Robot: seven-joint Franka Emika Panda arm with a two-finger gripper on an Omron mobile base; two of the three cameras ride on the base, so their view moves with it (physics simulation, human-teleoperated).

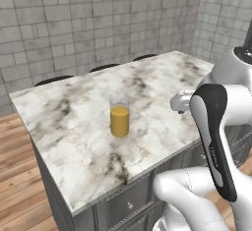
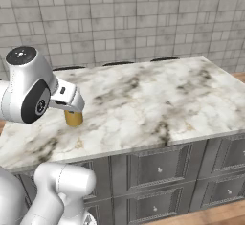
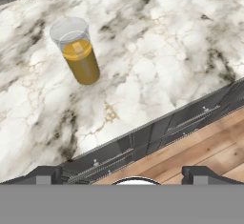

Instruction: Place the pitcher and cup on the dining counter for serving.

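The pitcher (image 1: 119,119), a tall clear vessel with orange liquid, stands upright on the dining counter (image 1: 74,141), a marble-topped island. In the hand view the pitcher (image 3: 81,56) is at the upper left on the dining counter (image 3: 157,51). My gripper (image 3: 123,173) is open and holds nothing. It hangs above the counter's near edge, pulled back from the pitcher and apart from it. From the right base view my wrist covers the top of the pitcher (image 2: 73,118). The cup is out of view.
Dark round stools (image 1: 106,67) line the counter's far edge, in front of a grey tiled wall. Dark grey drawers (image 2: 158,166) face me below the marble top. Wooden floor (image 1: 15,176) lies to the left of the island.
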